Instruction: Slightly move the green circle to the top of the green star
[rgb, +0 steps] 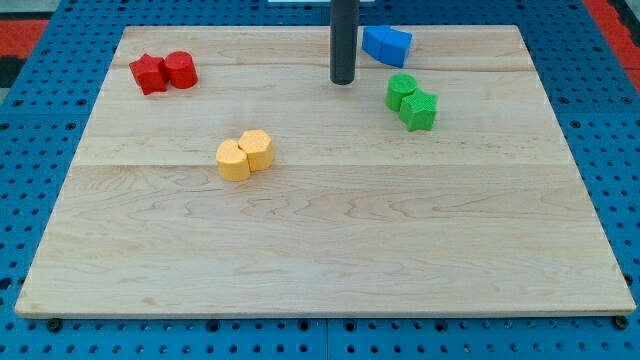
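Note:
The green circle (401, 90) sits at the view's upper right of the wooden board (330, 230), touching the green star (418, 109), which lies just below and right of it. My tip (343, 81) rests on the board to the left of the green circle, about a block and a half away, touching no block. The dark rod rises straight up out of the view's top.
Two blue blocks (386, 44) sit together above the green pair, right of the rod. A red star (149, 74) and a red block (180, 69) touch at the upper left. Two yellow blocks (245, 154) touch left of centre.

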